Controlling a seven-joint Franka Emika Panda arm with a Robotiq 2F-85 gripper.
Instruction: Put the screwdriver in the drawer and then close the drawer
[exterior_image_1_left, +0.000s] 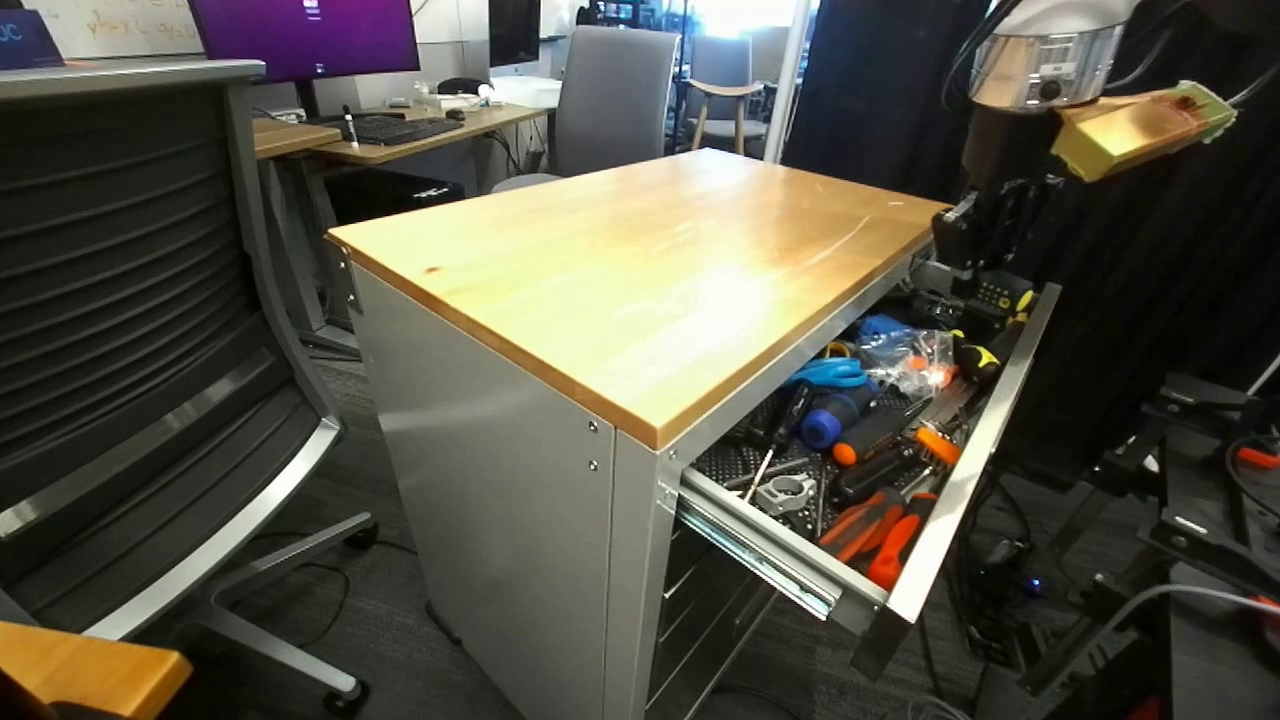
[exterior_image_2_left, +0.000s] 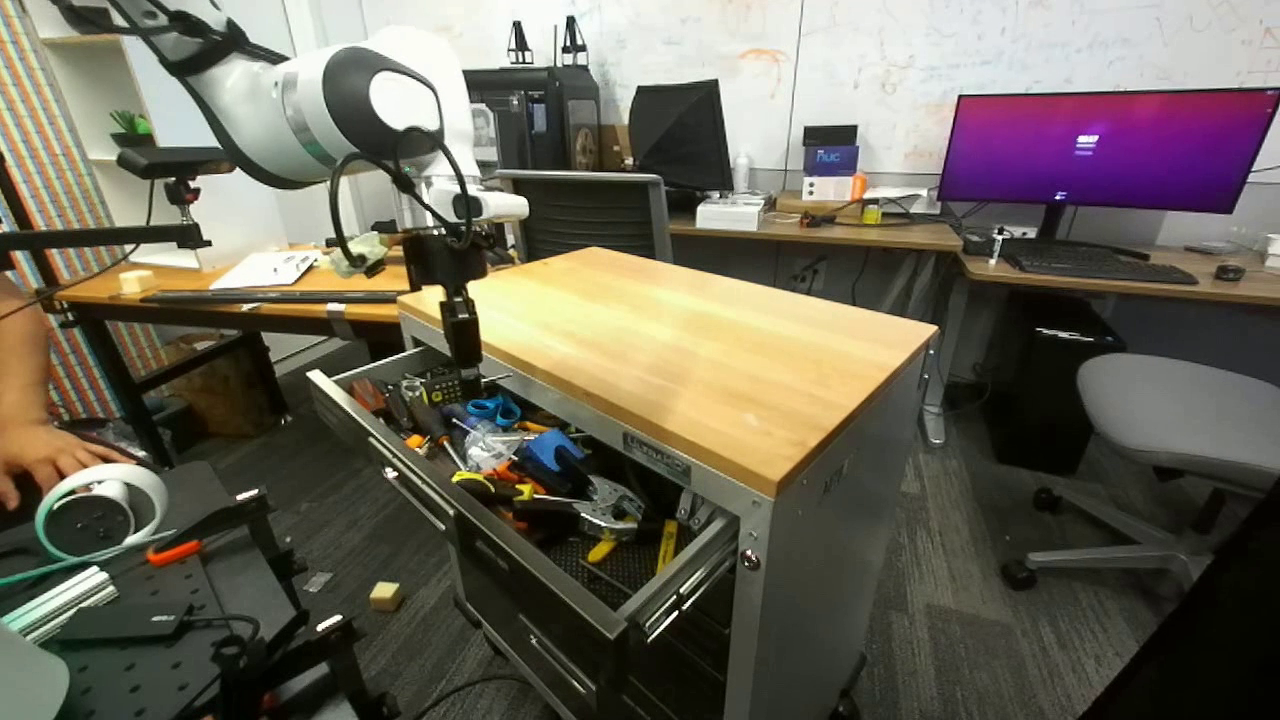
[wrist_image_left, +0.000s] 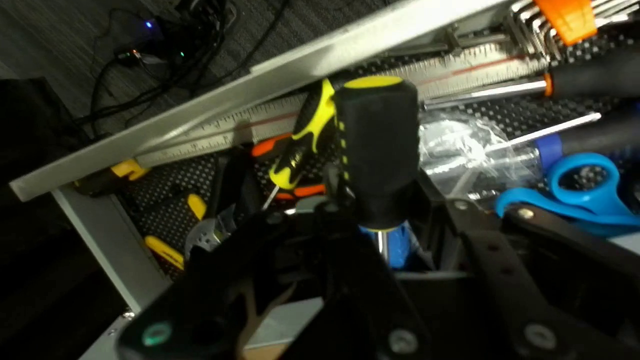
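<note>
Black, yellow-ended screwdriver (wrist_image_left: 377, 150), seemingly stubby

Screwdriver (wrist_image_left: 377, 150) tip hidden in wrist view

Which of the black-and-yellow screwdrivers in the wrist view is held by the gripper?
The stubby, thick-handled screwdriver is clasped by the gripper, while the slimmer screwdriver lies below, in the drawer.

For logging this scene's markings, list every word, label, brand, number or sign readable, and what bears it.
"nuc", on the blue box.
"ULTRA", on the cabinet nameplate; the rest blurred.
Too small or blurred to read: text on the purple monitor, whiteboard, ruler, computer case and cabinet side.
</note>
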